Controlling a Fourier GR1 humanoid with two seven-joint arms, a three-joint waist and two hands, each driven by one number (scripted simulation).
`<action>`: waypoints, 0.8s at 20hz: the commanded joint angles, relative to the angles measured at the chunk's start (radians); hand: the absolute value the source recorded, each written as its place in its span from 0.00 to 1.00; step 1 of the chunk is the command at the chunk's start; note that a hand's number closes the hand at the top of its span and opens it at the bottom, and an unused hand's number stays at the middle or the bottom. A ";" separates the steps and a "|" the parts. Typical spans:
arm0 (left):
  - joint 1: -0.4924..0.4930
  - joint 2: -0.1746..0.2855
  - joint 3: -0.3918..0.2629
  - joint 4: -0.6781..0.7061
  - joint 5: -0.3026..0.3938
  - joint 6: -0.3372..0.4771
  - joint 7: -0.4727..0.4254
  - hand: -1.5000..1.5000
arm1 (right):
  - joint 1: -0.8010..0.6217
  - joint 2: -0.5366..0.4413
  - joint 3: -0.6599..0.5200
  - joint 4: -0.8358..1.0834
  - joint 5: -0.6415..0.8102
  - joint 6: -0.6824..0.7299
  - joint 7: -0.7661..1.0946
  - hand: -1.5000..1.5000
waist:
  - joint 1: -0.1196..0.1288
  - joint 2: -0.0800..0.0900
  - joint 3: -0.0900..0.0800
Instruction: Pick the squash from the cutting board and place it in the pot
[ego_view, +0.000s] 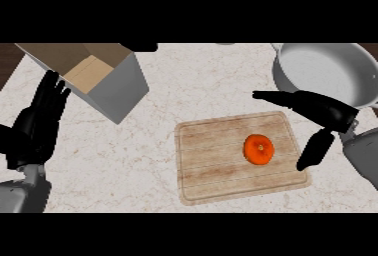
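An orange round squash lies on the right half of the wooden cutting board. My right hand hovers just right of it, open, fingers stretched over the board's far right corner and the thumb hanging down by the board's right edge. Nothing is between fingers and thumb. The grey pot stands at the far right, behind that hand. At the left edge my left hand rests open, fingers up.
An open cardboard box with grey sides stands at the far left, close to the left hand. Pale marble counter shows between the box and the board.
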 joint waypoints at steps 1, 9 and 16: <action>-0.063 -0.014 0.017 0.059 -0.023 0.001 0.001 0.50 | 0.104 0.035 0.004 -0.122 0.054 0.005 0.077 0.00 | -0.007 0.003 0.001; -0.070 -0.044 0.046 0.066 -0.030 -0.038 0.001 0.50 | 0.139 0.158 -0.026 -0.128 0.196 0.049 0.160 0.00 | 0.001 0.004 0.001; -0.064 -0.068 0.042 0.034 -0.069 -0.042 0.023 0.50 | 0.172 0.209 -0.059 -0.079 0.339 0.043 0.137 0.00 | 0.003 0.004 0.001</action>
